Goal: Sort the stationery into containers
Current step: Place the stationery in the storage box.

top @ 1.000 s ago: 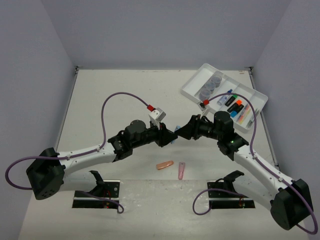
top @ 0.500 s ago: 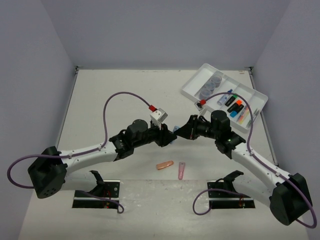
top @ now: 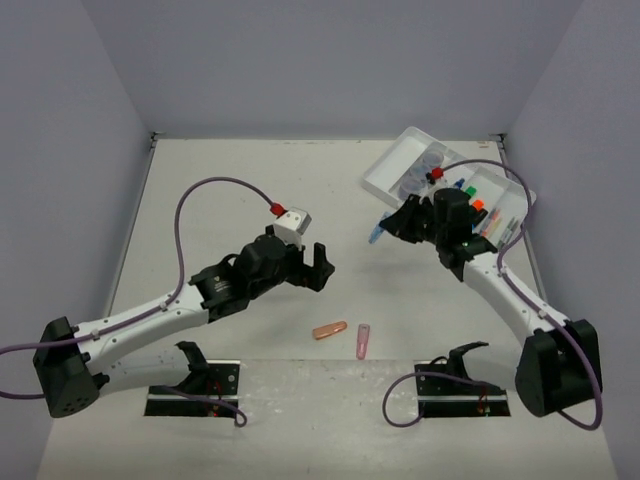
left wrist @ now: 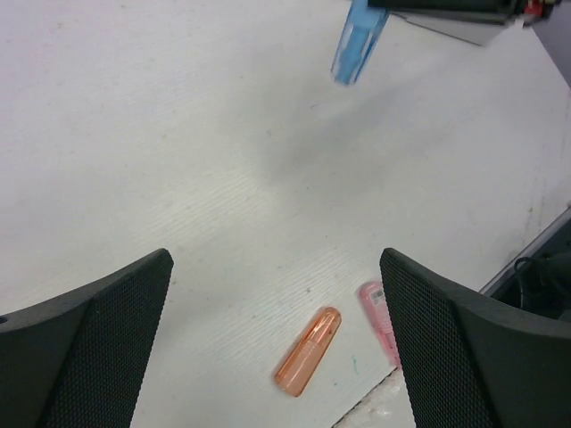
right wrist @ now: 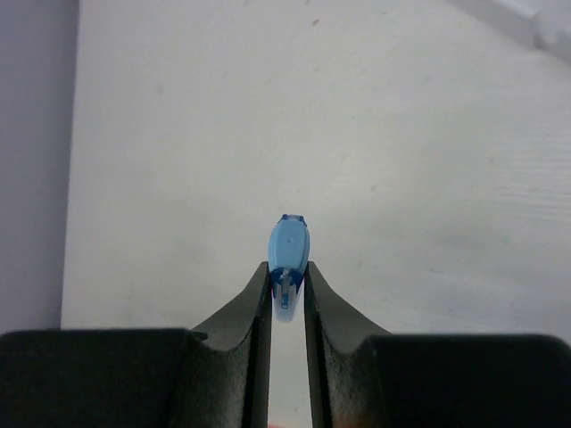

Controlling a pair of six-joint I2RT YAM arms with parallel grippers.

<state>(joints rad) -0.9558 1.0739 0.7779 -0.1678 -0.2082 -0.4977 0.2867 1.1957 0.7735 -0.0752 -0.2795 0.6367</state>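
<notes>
My right gripper is shut on a small blue capsule-shaped piece, held above the table just left of the white tray. In the right wrist view the blue piece sticks out between the tips of the right gripper. My left gripper is open and holds nothing, left of centre. Below it lie an orange capsule and a pink one between the wide-open fingers. The blue piece hangs at the top of that view.
The tray holds round grey-blue pots in its left compartment and capped highlighters further right. The orange capsule and pink capsule lie near the table's front edge, close to the arm mounts.
The two grippers were together at mid-table on the blue piece. The left one has opened and drawn back left; the right one has carried the blue piece up and right toward the tray.
</notes>
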